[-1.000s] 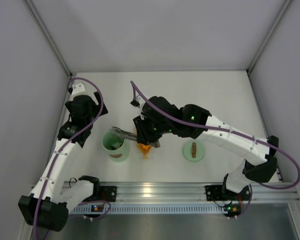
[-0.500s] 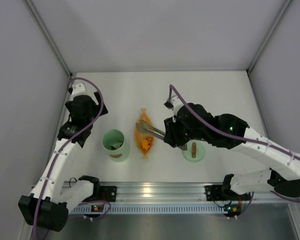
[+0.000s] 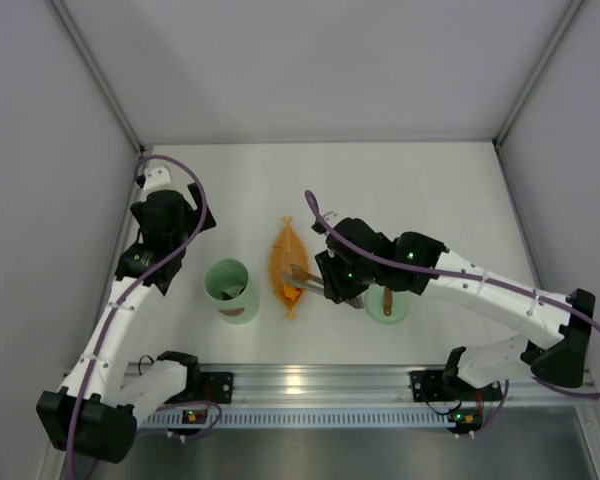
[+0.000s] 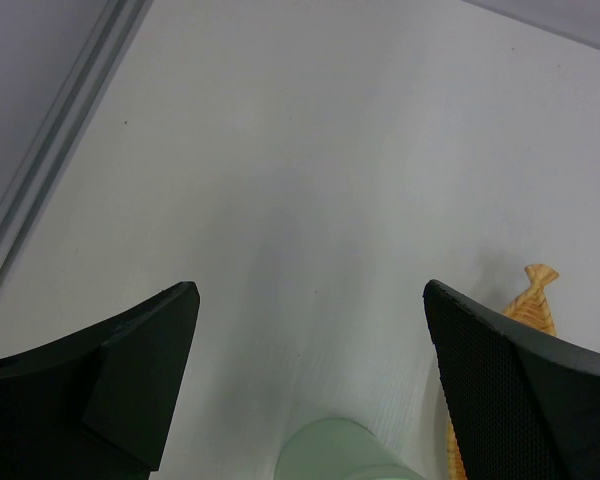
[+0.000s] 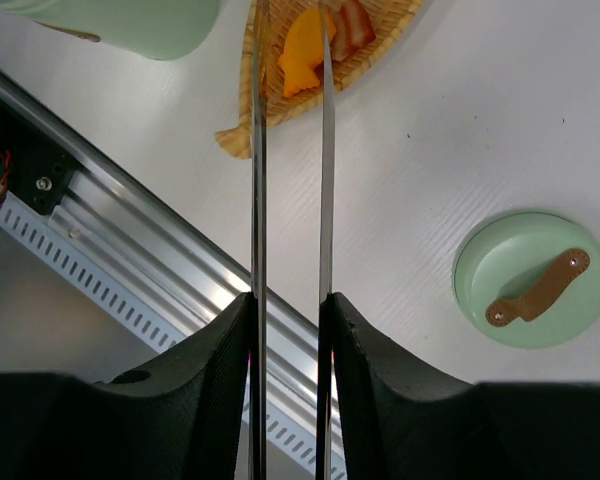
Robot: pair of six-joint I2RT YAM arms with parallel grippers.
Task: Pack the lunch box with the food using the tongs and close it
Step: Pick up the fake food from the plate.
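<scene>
The pale green lunch box (image 3: 227,281) stands open left of the orange leaf-shaped dish (image 3: 286,258). Its lid (image 3: 388,304) with the brown handle lies flat on the table to the right. My right gripper (image 3: 332,284) is shut on the silver tongs (image 3: 302,276), which reach left over the dish's near end. In the right wrist view the tongs (image 5: 258,150) have one arm on each side of an orange chunk of food (image 5: 300,50), with a reddish-brown chunk (image 5: 355,22) beside it. My left gripper (image 4: 310,290) hangs open and empty just behind the lunch box (image 4: 345,452).
A brown piece (image 3: 238,312) is fixed on the lunch box's near side. The aluminium rail (image 3: 300,380) runs along the near edge. Grey walls close the table on the left, back and right.
The right arm carried the tongs from over the lunch box to the right, then came back left so their tips now sit over the dish's near end. The left arm has not moved.
</scene>
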